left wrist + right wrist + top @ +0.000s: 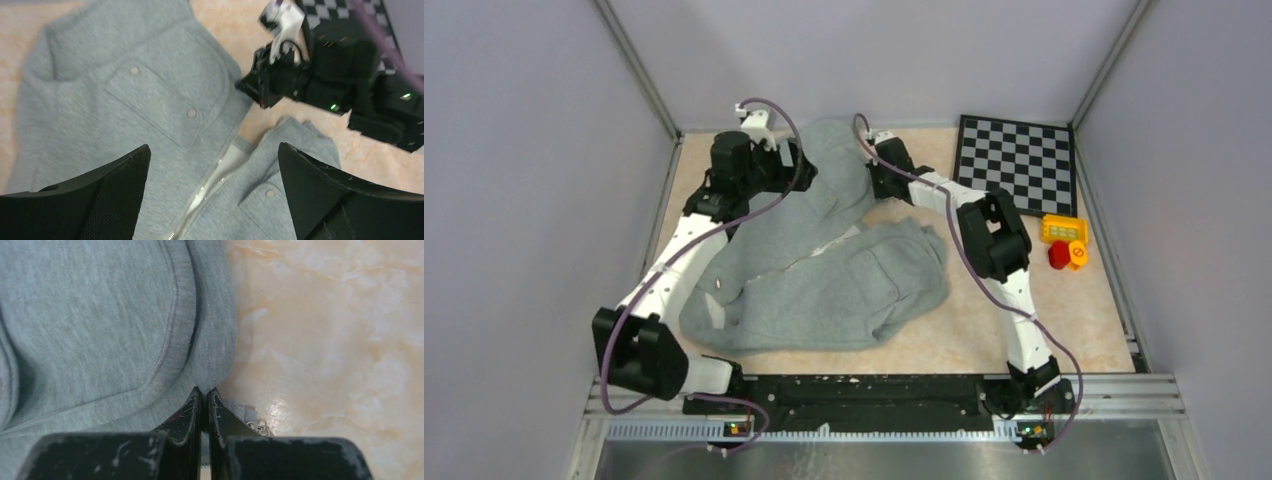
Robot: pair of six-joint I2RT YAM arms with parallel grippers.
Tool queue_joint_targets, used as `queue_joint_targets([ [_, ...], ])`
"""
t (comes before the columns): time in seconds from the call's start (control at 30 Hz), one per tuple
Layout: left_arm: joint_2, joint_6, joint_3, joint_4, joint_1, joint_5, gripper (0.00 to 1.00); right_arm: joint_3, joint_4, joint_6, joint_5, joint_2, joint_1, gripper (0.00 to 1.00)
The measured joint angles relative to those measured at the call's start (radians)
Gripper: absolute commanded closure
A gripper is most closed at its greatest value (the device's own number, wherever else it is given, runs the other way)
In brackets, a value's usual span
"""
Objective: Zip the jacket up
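The jacket (824, 280) sprawls front side up across the table (984, 340), from the middle of the far edge down toward the near-left corner. Its zipper (200, 197) gapes at the end the left wrist view shows, with the two fronts splayed apart.

The right gripper (204, 392) is squeezed nearly closed on the fabric edge, right next to a small metal zipper piece (252, 420). It looks like it's pinching hem or tape, but how much it really has is hard to tell. The left gripper (214, 147) hangs wide apart over the zipper, holding nothing.

Biggest risk imo: that thin pinch slips once the slider gets pulled, so the fleece bunches up instead of zipping. The left could also grab fleece rather than the pull.
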Motion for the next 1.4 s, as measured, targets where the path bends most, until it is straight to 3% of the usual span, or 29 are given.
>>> queue_joint_targets([
  [0.3, 0.278, -0.061, 0.183, -0.175, 0.010, 0.170, 0.01, -0.052, 0.014, 0.045, -0.315, -0.028, -0.067, 1.00],
  [0.6, 0.515, -0.115, 0.365, -0.215, 0.019, 0.410, 0.02, -0.083, -0.056, 0.014, -0.550, -0.086, -0.074, 1.00],
  [0.87, 0.729, -0.094, 0.460, -0.224, 0.028, 0.517, 0.19, -0.137, -0.034, -0.002, -0.701, -0.143, -0.087, 1.00],
  [1.2, 0.843, -0.104, 0.466, -0.208, 0.029, 0.654, 0.17, -0.270, 0.100, 0.109, -0.807, -0.182, -0.141, 1.00],
  [1.4, 0.848, -0.177, 0.446, -0.106, 0.027, 0.756, 0.20, -0.293, 0.200, 0.193, -0.877, -0.217, -0.158, 1.00],
])
